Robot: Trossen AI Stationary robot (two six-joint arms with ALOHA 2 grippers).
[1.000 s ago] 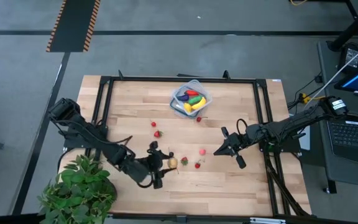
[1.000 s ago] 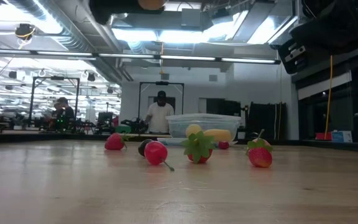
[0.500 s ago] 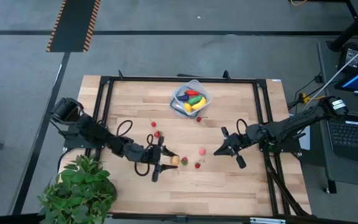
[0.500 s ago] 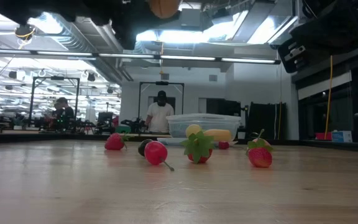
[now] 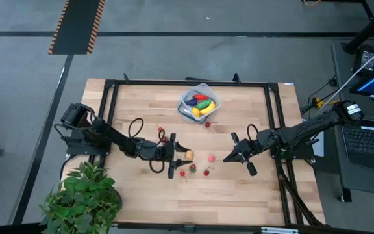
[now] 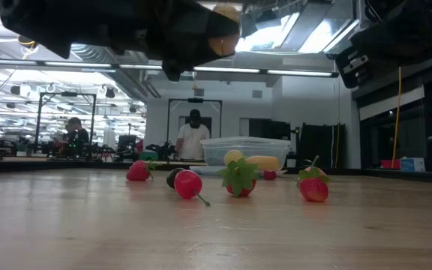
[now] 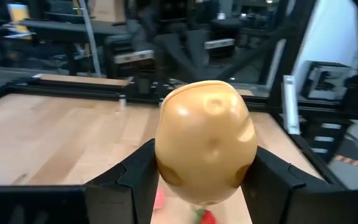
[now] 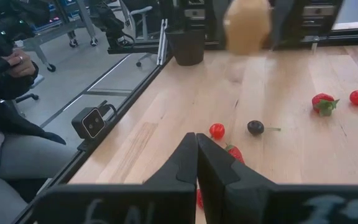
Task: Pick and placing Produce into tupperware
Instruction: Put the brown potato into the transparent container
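Observation:
My left gripper [image 5: 184,155] is shut on a tan, potato-like toy [image 5: 189,155], lifted over the middle of the table, left of the loose berries. The clear tupperware [image 5: 214,99] stands on its base at the far middle and holds yellow, green, red and purple produce [image 5: 200,104]. Several small red berries [image 5: 211,157] lie on the wood around my left gripper. Right of the berries, my right gripper [image 5: 228,158] is shut and has nothing in it. My left gripper pinches the tan toy's two opposite sides [image 7: 166,158] between its two fingers [image 7: 135,177]. The fingers come in about level from the table's left. The toy [image 6: 223,34] is lifted clear, well above the table, and its rounded end sticks out past the fingertips.
A leafy potted plant [image 5: 83,198] fills the near left corner. A black frame [image 5: 187,83] runs round the tabletop. More berries [image 5: 165,139] lie between my left arm and the tupperware. People [image 6: 193,139] stand in the room beyond the far edge.
My left gripper has carried the tan toy from beside the loose berries toward the table's far edge and a little to the right. Its wrist has swung round as it went, and it now points toward the right edge. The toy has stayed clear of the table.

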